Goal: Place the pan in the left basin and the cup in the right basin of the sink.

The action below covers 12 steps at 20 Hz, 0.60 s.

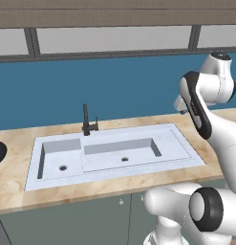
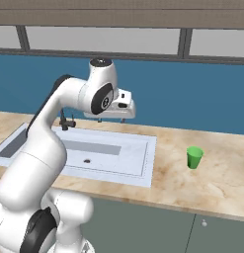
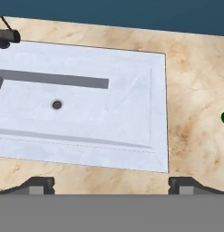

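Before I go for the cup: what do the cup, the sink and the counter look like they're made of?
The cup: bright green, even and opaque with a matte look, probably plastic. The sink: pale grey-white, matte with faint streaks, more like stone or ceramic than steel. The counter: beige with brown marbled veining, like polished stone or laminate. The render leaves all three open.

Both basins of the sink (image 1: 181,143) lie open from above. The faucet (image 1: 86,122) stands at the rear rim, between the basins. The cup (image 2: 194,157) stands alone on the table (image 2: 212,183), well apart from the sink's right edge.
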Motion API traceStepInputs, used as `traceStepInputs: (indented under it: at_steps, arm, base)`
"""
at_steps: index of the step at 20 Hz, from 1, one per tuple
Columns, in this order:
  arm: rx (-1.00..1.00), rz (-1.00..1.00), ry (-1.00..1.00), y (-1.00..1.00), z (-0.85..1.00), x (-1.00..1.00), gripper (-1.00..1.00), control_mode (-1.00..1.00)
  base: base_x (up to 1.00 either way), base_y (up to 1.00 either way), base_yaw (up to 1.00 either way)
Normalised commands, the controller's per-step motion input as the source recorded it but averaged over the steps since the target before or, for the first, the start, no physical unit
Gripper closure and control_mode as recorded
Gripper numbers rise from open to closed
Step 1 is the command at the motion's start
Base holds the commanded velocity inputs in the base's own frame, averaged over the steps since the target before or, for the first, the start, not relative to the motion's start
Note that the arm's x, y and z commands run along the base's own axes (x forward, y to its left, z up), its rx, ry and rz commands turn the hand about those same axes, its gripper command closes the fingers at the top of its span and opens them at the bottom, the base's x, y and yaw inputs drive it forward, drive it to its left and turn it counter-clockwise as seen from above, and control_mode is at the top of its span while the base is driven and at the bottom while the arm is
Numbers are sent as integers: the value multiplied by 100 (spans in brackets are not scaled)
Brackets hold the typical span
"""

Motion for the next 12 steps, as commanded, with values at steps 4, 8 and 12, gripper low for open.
traceStepInputs:
  at_steps: [4,8,12]
  arm:
    - [-3,0,0,-28,-23,0,-100,-100]
    - [-2,0,0,-29,-20,0,-100,-100]
    - [-2,0,0,-30,-19,0,-100,-100]
  base:
    - [0,0,0]
    - [0,0,0]
    - [0,0,0]
